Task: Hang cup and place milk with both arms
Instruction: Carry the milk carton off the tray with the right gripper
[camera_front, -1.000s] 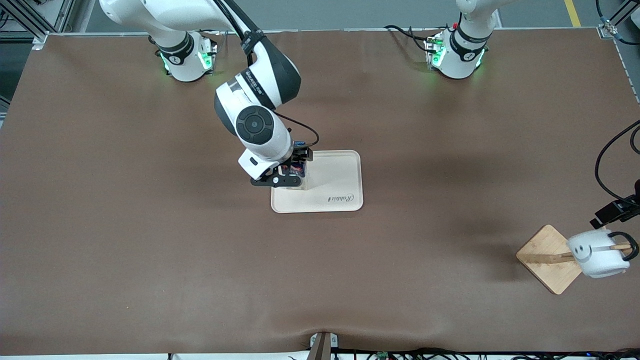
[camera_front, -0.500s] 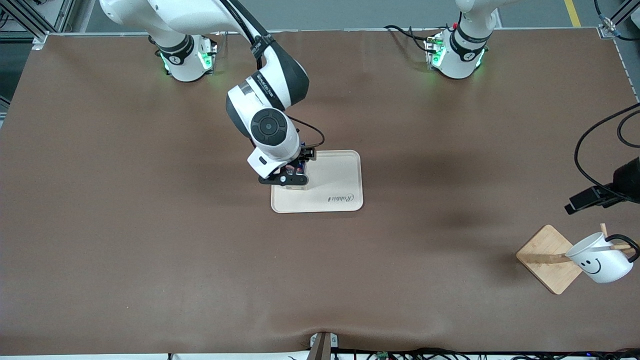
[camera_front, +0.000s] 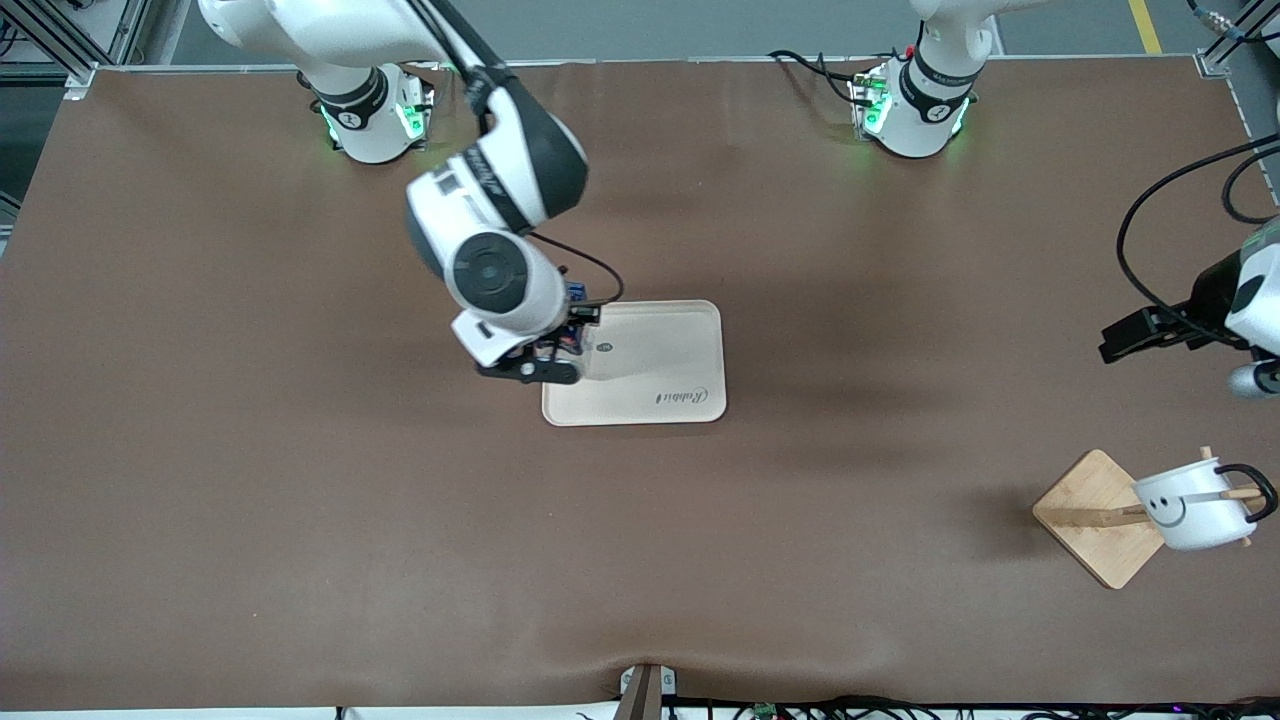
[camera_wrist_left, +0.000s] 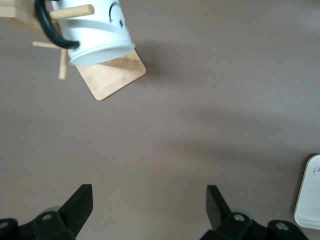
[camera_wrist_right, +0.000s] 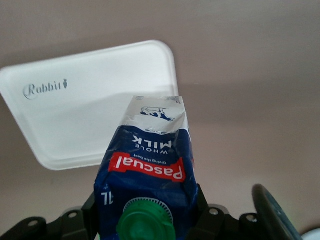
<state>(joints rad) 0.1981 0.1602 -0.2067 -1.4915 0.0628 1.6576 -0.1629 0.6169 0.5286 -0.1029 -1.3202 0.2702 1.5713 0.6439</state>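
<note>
The white cup (camera_front: 1195, 505) with a smiley face hangs by its black handle on a peg of the wooden rack (camera_front: 1095, 520). It also shows in the left wrist view (camera_wrist_left: 97, 35). My left gripper (camera_front: 1125, 340) is open and empty in the air above the table, apart from the cup, with bare table between its fingers (camera_wrist_left: 80, 202). My right gripper (camera_front: 545, 360) is shut on the dark blue milk carton (camera_wrist_right: 147, 165) just below its green cap (camera_wrist_right: 145, 222). It holds the carton over the edge of the cream tray (camera_front: 660, 365) that lies toward the right arm's end.
The rack's square wooden base (camera_wrist_left: 112, 77) sits near the table edge at the left arm's end. The tray (camera_wrist_right: 85, 115) has "Rabbit" printed on it. A corner of it shows in the left wrist view (camera_wrist_left: 310, 200). Brown mat covers the table.
My left gripper has risen and drawn away from the cup, which swung on its peg. My right gripper has shifted the milk toward the right arm's end of the tray.
</note>
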